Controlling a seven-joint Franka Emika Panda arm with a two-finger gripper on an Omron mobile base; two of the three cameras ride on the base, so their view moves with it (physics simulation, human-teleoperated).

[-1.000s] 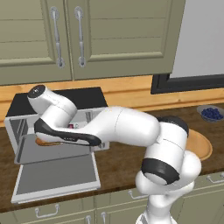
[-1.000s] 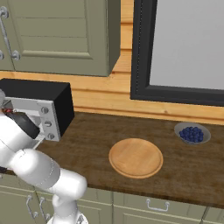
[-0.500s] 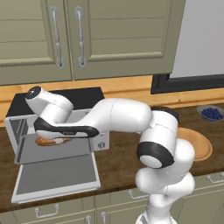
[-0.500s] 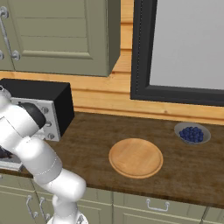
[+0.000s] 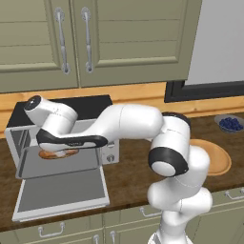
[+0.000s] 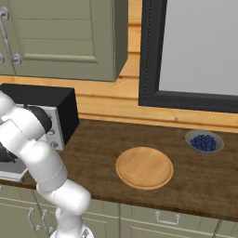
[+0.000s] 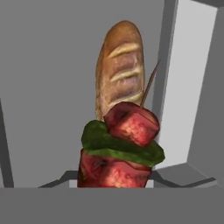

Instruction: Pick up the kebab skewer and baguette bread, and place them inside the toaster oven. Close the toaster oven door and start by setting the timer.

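Reaching deeper than a second ago, the arm has carried the claw [image 5: 56, 151] into the toaster oven [image 5: 62, 136]; the claw is pinching the kebab skewer [image 7: 120, 151], which hangs over the oven floor with the baguette bread [image 7: 119, 68] lying just beyond at 12 o'clock; so the bread is in and the skewer seems ready for release. The toaster oven door [image 5: 59, 191] lies open flat over the desk [image 6: 102, 162]; nothing blocks it. A round wooden board [image 6: 144, 167] and a bowl of blueberries [image 6: 204, 142] sit well apart at 3 o'clock.
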